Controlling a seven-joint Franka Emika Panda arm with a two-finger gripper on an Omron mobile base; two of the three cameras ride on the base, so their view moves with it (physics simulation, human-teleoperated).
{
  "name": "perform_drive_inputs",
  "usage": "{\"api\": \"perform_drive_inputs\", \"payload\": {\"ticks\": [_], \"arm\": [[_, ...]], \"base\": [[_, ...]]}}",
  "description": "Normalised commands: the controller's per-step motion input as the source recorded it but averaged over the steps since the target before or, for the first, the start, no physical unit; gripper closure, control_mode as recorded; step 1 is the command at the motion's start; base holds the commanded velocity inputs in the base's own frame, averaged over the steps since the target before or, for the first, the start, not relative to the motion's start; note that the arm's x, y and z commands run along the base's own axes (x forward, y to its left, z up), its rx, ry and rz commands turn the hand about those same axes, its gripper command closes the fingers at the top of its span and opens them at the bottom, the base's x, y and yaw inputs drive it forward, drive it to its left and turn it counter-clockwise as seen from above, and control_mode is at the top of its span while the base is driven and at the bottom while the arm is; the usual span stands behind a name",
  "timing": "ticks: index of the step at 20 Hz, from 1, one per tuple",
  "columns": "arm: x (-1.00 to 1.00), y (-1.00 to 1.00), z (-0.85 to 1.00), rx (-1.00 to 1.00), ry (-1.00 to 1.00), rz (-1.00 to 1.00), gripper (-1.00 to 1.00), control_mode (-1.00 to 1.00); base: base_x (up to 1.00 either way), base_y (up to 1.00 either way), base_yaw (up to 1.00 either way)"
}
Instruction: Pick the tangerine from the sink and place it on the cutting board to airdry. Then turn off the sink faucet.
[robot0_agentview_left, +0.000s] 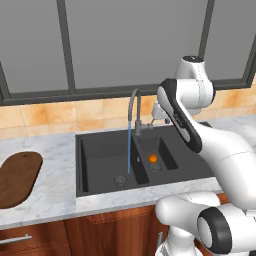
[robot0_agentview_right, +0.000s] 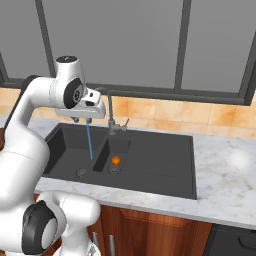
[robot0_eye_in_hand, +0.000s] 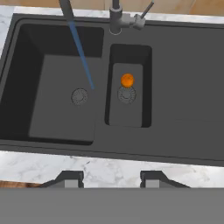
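Surface: marble surface under a wide window, as I see it from the base cameras.
Cutting board: cutting board lies far left, well apart from the sink.
Water: a blue stream falls from the sink faucet into the large basin.
Tangerine: I find the tangerine in the small basin, touching its drain's far edge.
Claw: my claw hovers above the sink's near rim, fingers spread, holding nothing.

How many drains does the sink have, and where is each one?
2. One drain lies in the large basin, near where the water stream lands; the other drain lies in the small basin, right beside the tangerine.
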Motion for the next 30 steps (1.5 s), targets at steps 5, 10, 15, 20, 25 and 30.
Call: {"api": "perform_drive_inputs", "payload": {"ticks": [5,10,15,20,25,30], "arm": [[-0.02,0.0,-0.02,0.0,0.0,0.0,-1.0,-1.0],[-0.01,0.0,-0.23,0.0,0.0,0.0,-1.0,-1.0],[0.0,0.01,-0.27,0.0,0.04,-0.02,-1.0,-1.0],[0.06,0.0,-0.09,0.01,0.06,-0.04,-1.0,-1.0],[0.05,0.0,-0.08,0.0,0.04,-0.03,-1.0,-1.0],[0.03,0.0,-0.06,0.0,0.02,-0.02,-1.0,-1.0]], "base": [[0.0,0.0,0.0],[0.0,0.0,0.0],[0.0,0.0,0.0],[0.0,0.0,0.0],[0.0,0.0,0.0],[0.0,0.0,0.0]]}}
